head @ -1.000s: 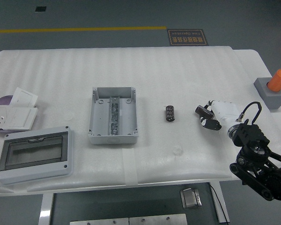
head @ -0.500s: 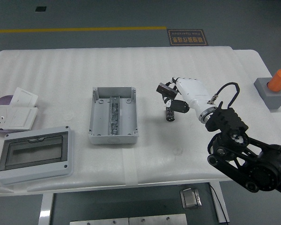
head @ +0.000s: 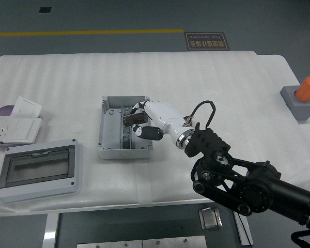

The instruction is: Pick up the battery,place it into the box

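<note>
Surface: white padded table [head: 222, 77] with soft ridges, grey floor with a yellow line behind it.
Right hand: the white right hand [head: 147, 120] reaches from the black arm over the open grey box [head: 125, 127], its fingers curled above the box's right half.
State of hand: the dark fingertips [head: 130, 120] are clenched around something small and dark; I judge this is the battery [head: 130, 120], but it is mostly hidden and I cannot tell it for sure.
Battery place: no battery is in sight on the table, so it seems to be in the hand, above the inside of the box and not yet set down.
Handling: a battery pack is stiff, small and rather light, with a smooth skin that can slip; best hold is across its short sides, with a pinch, not a hard squeeze.
Next step: lower it beside the metal rail [head: 125, 129] and release the fingers.
Left arm: out of view.
Further out: clear-window cover [head: 37, 171] near the left edge, white socket plates [head: 18, 121] behind it, grey block with orange peg [head: 302, 98] far right.
</note>
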`<action>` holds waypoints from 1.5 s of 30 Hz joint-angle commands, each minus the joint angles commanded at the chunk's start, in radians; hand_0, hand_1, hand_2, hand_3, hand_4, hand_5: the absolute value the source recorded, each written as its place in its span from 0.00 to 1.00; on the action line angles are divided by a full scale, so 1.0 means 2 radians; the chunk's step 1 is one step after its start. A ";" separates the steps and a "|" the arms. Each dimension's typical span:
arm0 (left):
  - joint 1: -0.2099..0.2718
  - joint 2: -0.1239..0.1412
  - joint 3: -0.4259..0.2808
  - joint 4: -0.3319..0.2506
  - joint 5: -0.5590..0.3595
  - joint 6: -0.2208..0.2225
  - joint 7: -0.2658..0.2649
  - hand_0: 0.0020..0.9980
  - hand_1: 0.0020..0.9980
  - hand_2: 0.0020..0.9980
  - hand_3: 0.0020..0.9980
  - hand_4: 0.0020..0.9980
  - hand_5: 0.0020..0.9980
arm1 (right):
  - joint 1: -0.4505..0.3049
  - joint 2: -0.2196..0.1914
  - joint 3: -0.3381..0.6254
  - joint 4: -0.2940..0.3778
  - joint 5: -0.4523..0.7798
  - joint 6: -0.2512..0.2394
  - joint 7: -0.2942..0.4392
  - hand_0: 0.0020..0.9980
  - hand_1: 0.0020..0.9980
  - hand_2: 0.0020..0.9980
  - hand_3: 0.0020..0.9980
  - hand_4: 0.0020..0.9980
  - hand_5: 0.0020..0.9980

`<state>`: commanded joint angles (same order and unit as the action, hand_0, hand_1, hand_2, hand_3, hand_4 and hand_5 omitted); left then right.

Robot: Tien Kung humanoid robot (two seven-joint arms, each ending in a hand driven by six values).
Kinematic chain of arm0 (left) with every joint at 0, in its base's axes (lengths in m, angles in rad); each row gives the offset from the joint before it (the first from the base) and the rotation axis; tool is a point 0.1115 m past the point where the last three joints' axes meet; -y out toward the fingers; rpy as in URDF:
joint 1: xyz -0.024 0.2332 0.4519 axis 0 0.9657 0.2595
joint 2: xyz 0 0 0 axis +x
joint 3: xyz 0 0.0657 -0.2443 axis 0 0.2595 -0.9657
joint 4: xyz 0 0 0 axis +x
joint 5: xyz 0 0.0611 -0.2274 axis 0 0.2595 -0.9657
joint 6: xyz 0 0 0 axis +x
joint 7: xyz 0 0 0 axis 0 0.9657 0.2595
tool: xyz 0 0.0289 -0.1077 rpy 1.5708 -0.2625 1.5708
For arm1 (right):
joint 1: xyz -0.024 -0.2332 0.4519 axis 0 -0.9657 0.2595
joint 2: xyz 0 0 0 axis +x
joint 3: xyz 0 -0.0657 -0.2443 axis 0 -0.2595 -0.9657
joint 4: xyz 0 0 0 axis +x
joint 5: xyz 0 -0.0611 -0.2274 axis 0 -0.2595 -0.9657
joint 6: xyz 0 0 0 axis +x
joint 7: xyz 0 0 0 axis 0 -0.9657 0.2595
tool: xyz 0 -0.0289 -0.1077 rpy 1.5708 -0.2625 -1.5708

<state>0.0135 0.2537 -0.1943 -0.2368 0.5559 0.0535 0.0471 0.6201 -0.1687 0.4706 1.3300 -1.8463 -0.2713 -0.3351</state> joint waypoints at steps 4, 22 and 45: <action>0.000 0.000 0.000 0.000 -0.001 0.000 0.000 0.63 0.65 0.51 0.60 0.54 0.46 | -0.001 0.002 -0.006 -0.005 0.001 0.002 -0.001 0.85 0.83 0.87 0.92 0.59 0.44; -0.001 -0.001 -0.005 0.000 0.001 0.001 0.000 0.63 0.65 0.51 0.60 0.54 0.46 | -0.013 -0.055 0.056 -0.037 -0.003 0.004 0.000 1.00 0.97 0.99 1.00 0.79 0.54; -0.003 -0.002 -0.004 -0.001 0.003 0.001 0.000 0.63 0.65 0.51 0.59 0.53 0.46 | 0.033 -0.107 -0.038 -0.096 0.032 0.082 0.010 0.97 0.87 0.88 0.97 0.92 0.73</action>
<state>0.0075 0.2506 -0.2032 -0.2383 0.5624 0.0556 0.0463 0.6855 -0.3824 0.3936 1.1389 -1.7824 -0.1079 -0.3146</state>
